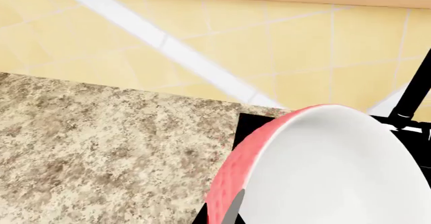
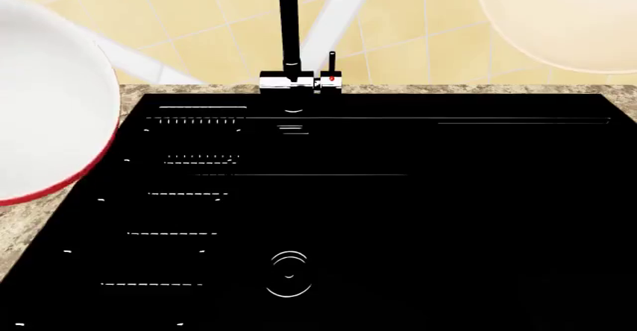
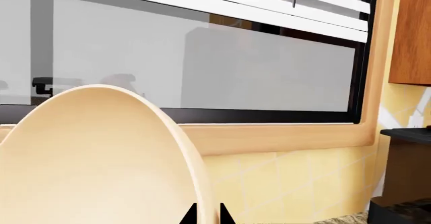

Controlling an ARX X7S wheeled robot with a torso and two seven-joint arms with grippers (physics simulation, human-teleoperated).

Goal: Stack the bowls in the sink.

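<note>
The black sink (image 2: 418,212) fills the head view, with ridged drainer lines on its left and a drain ring (image 2: 289,274) near the front. The shallow bowl, white inside and red outside (image 2: 40,100), hangs tilted over the sink's left edge. In the left wrist view my left gripper (image 1: 222,218) is shut on this red bowl's rim (image 1: 336,173). The beige bowl (image 2: 568,18) is held high at the back right. My right gripper (image 3: 207,216) pinches the beige bowl's rim (image 3: 88,168) between its black fingertips. Neither gripper shows in the head view.
A tall black-and-chrome faucet (image 2: 289,33) rises at the back of the sink. Speckled granite countertop (image 1: 101,148) surrounds the basin, and a yellow tiled wall (image 2: 199,18) stands behind. A window (image 3: 202,57) with a wooden sill sits above the wall.
</note>
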